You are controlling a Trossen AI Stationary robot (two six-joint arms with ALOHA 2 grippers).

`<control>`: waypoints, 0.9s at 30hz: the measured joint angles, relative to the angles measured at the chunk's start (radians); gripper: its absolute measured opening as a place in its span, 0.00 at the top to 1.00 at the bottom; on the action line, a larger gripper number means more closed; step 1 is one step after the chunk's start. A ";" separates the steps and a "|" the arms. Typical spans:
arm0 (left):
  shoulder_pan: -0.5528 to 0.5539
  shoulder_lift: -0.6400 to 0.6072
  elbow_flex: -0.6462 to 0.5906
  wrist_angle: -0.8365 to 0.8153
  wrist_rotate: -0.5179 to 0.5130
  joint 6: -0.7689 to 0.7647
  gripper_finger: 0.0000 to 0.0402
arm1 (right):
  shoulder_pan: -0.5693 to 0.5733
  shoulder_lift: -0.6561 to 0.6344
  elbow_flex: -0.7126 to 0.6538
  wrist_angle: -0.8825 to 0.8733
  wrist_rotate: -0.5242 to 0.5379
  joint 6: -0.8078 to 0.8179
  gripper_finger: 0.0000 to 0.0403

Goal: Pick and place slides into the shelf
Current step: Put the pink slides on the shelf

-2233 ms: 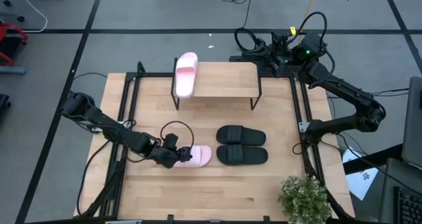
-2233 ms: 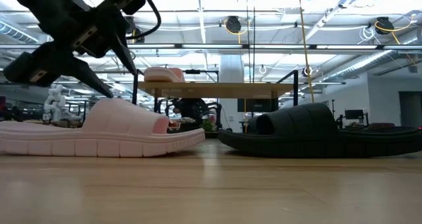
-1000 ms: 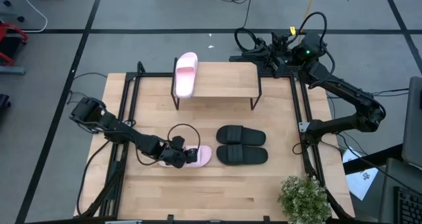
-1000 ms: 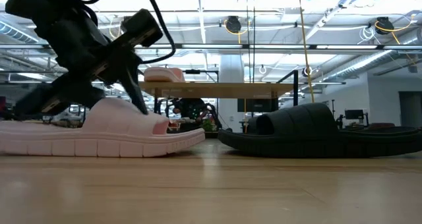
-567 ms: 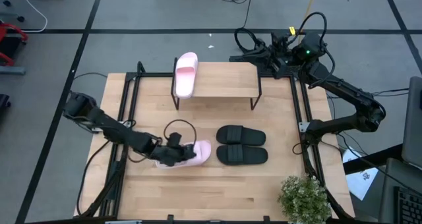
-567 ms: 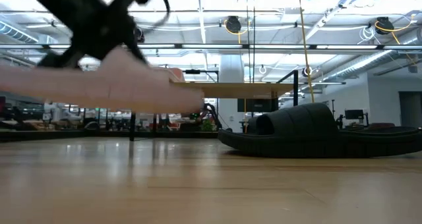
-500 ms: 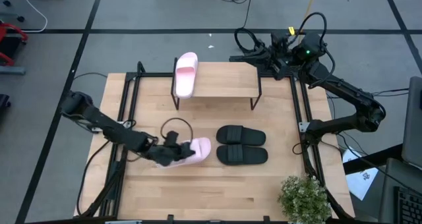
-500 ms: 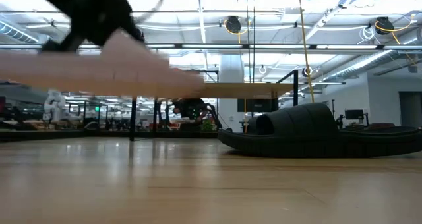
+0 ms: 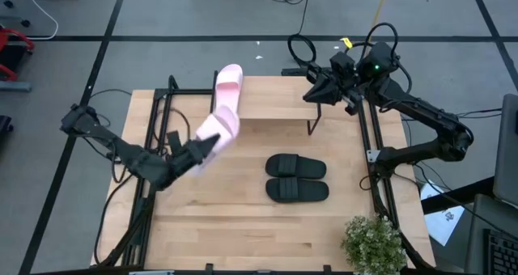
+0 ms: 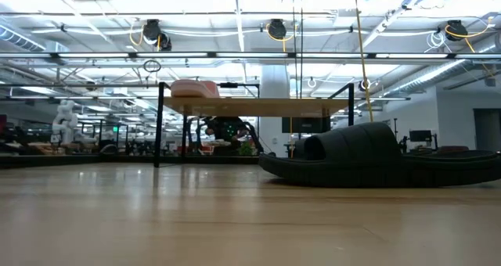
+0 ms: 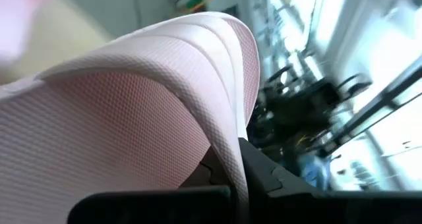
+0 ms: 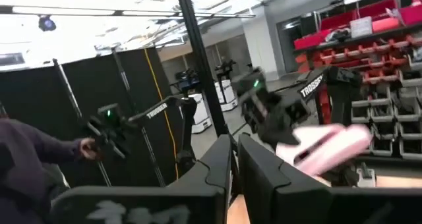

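I see my left arm stretched up over the desk (image 9: 243,218), its left pincer (image 9: 198,150) pinching the held pink slide (image 9: 217,129) aloft just in front of the shelf (image 9: 275,99). The other pink slide (image 9: 227,89) lies on the shelf's left end. The black pair (image 9: 296,178) sits side by side on the desk, right of centre. My right arm is folded by the shelf's right end, its right pincer (image 12: 234,158) pressed almost together on nothing. From the low view only a blurred edge of the held slide shows, cut off at the top.
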 joint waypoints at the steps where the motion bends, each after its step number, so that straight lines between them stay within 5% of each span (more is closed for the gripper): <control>1: 0.018 0.014 0.020 0.065 0.003 0.082 1.00 | 0.006 0.000 0.000 0.000 0.004 -0.014 0.94; 6: 0.124 0.117 0.100 0.249 0.028 0.295 1.00 | 0.023 0.000 0.000 -0.006 0.075 -0.072 0.94; 19: 0.421 0.341 0.156 0.652 0.131 0.282 1.00 | -0.035 -0.028 0.000 0.129 0.312 -0.122 0.94; 27: 0.521 0.453 0.202 0.661 0.153 0.101 1.00 | -0.080 -0.086 0.000 0.174 0.400 -0.137 0.94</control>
